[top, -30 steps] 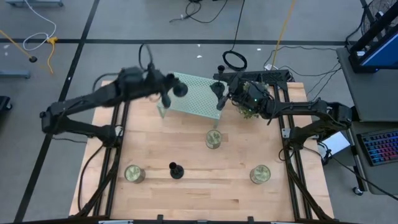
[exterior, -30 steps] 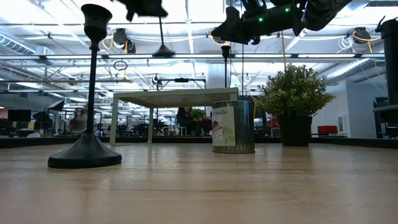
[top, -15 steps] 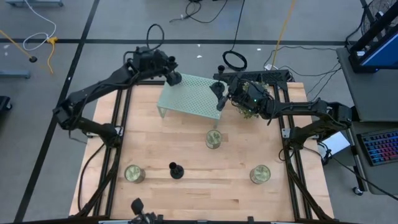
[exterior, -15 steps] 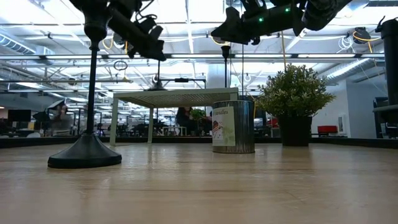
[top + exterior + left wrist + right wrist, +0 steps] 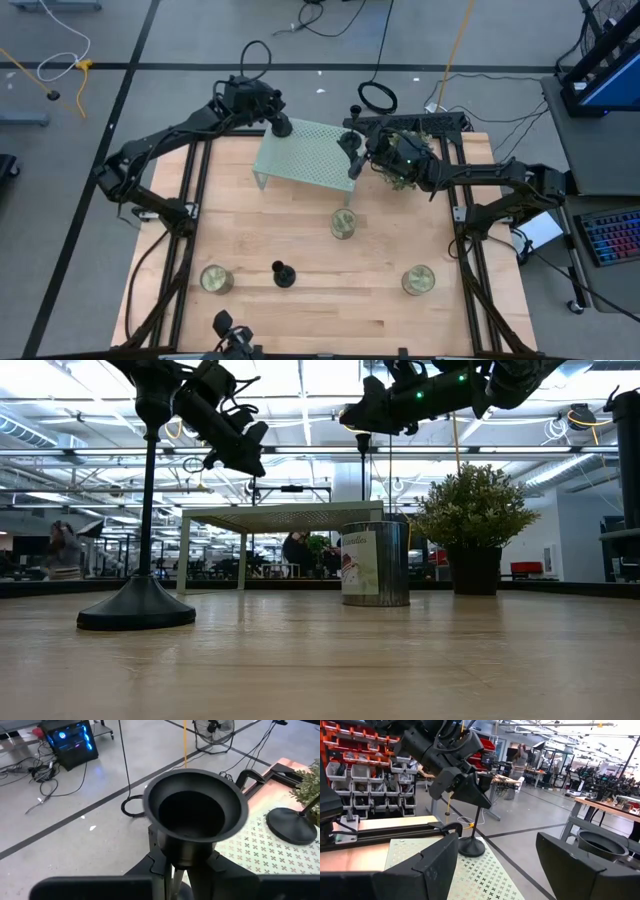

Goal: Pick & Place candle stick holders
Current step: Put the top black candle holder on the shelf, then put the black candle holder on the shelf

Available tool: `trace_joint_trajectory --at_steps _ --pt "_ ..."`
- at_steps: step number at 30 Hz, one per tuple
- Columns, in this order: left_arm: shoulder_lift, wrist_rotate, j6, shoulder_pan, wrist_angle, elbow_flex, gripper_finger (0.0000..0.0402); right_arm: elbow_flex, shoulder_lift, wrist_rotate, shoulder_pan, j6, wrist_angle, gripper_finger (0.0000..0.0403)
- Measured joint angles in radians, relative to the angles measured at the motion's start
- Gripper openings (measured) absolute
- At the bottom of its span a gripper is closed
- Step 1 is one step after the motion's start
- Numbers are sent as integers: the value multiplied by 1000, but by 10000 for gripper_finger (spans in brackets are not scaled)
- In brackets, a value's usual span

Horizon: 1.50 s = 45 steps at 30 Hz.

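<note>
Black candle stick holder [image 5: 195, 817] in left gripper [image 5: 278, 125], plain only from wrist.

The tin can [image 5: 375, 564] on the table carried a pale label with small print, but the words were too small to read. No other text was readable.

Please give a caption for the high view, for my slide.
Left gripper and right gripper hover at the green perforated shelf; one candle stick holder stands on the table among three jars.
</note>
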Motion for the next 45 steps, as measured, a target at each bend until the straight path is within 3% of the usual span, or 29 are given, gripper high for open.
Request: trace_joint_trajectory --at_steps 11,25,32,37,41,45 --pt "-3 -52 -3 0 -56 0 67 0 0 0 10 0 -18 263" --pt "-44 -41 45 -24 -148 0 202 0 -49 29 30 -72 -97 263" --pt "-172 -40 64 -69 -322 0 227 0 -129 29 47 -13 -181 263" --pt "-281 -3 84 -139 -488 0 228 0 -164 29 93 -23 -244 263" --pt "-345 112 50 -234 -616 -2 228 0 -166 29 129 -23 -256 263" --pt "-401 190 32 -387 -593 -82 228 0 -166 29 159 -22 -256 263"
